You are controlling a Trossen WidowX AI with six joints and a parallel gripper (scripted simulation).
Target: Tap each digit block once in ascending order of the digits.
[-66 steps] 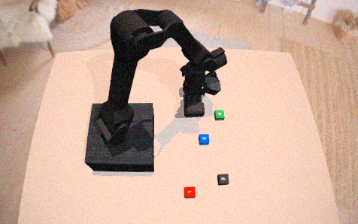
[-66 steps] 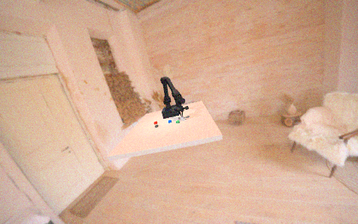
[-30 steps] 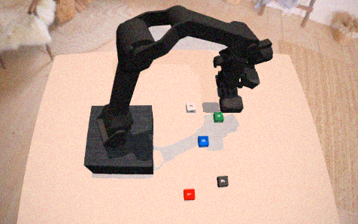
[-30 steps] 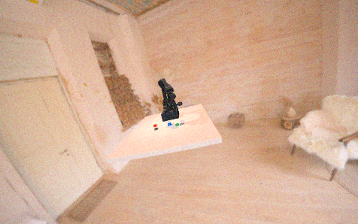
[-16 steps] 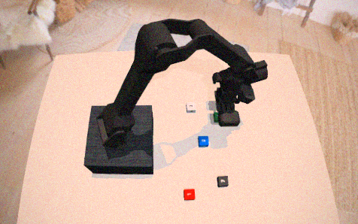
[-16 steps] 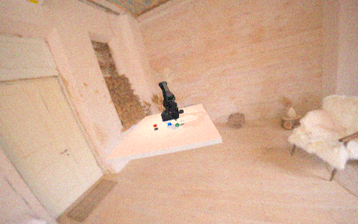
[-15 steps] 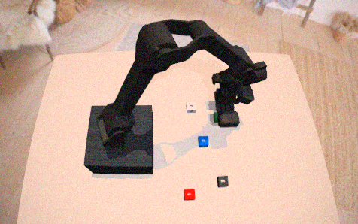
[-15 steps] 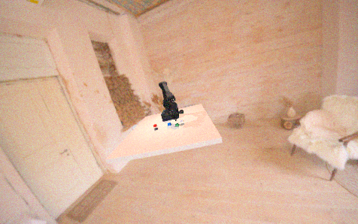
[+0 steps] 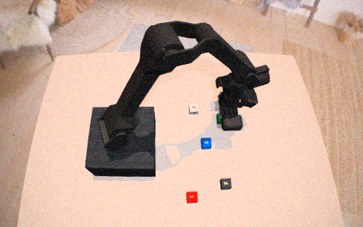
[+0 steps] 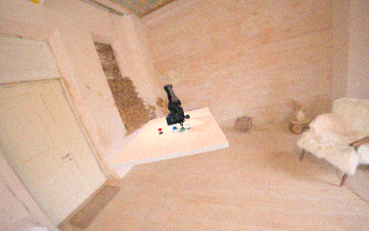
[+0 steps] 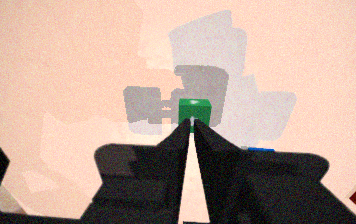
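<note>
My gripper [image 11: 191, 123] [image 10: 181, 125] is shut, with nothing seen between its fingertips. The tips overlap the near side of the green block [image 11: 195, 110] [image 9: 219, 119] [image 10: 182, 129] in the wrist view; whether they touch it, I cannot tell. In the top view the gripper hides part of that block. The white block [image 9: 194, 110] [image 10: 187, 124] stands left of it. The blue block [image 9: 206, 143] [image 10: 174, 128] [image 11: 261, 149] is nearer the front. The red block [image 9: 191, 196] [image 10: 160, 129], which looks marked 1, and the dark grey block [image 9: 226, 183] [image 10: 160, 132] stand at the front. Most digits are blurred.
The black arm base [image 9: 120, 141] stands on the left of the table [image 9: 274, 171] [image 10: 201, 141] in the top view. The raised arm [image 9: 207, 38] reaches over the back of the table, and its shadow lies around the green and blue blocks.
</note>
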